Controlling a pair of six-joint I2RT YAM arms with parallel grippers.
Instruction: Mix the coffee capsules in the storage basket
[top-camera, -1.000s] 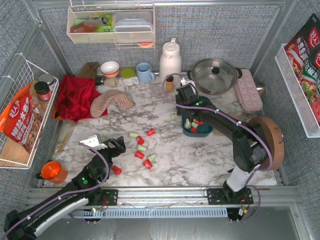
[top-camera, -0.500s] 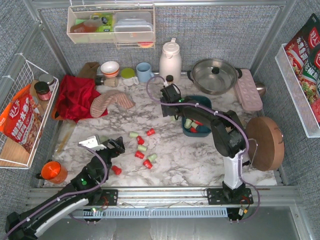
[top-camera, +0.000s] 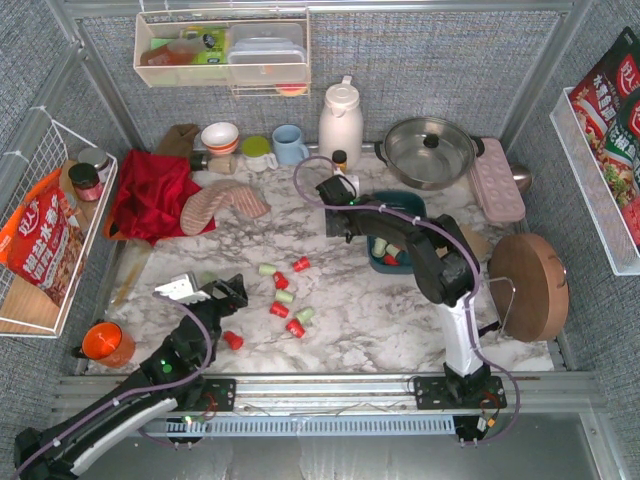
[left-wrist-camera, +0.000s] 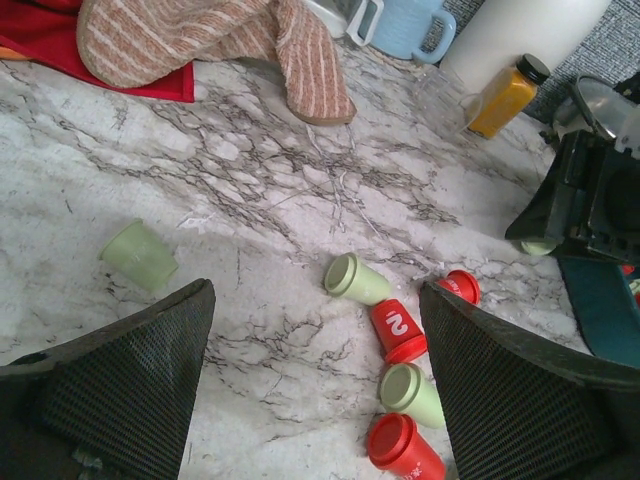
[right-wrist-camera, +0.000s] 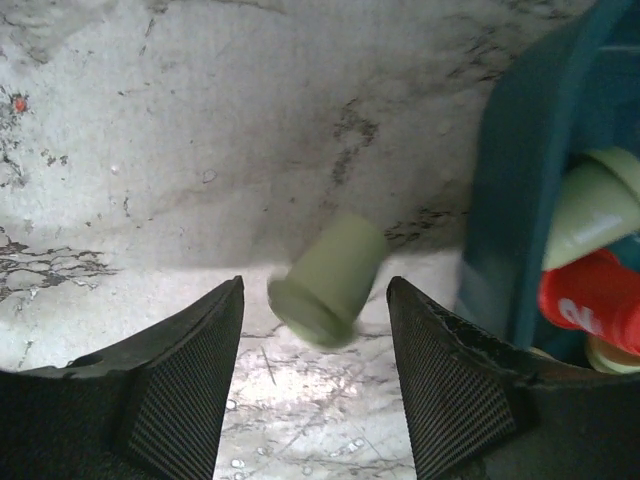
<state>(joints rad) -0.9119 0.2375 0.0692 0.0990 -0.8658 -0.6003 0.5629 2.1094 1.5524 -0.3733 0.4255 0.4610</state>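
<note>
A white marble tabletop (top-camera: 380, 320) with grey veins fills the middle, closed in at 9, 12 and 3 o'clock by grey woven fabric walls (top-camera: 430, 60) set in a pale metal frame (top-camera: 105, 85), with a metal rail (top-camera: 330, 383) along the edge at 6 o'clock. A clear shelf (top-camera: 220, 83) hangs on the wall at 12 o'clock, a white wire basket (top-camera: 40, 328) on the wall at 9 o'clock, and a white wire rack (top-camera: 585, 180) on the wall at 3 o'clock. The light is even and soft, with only faint shadows on the marble.
</note>
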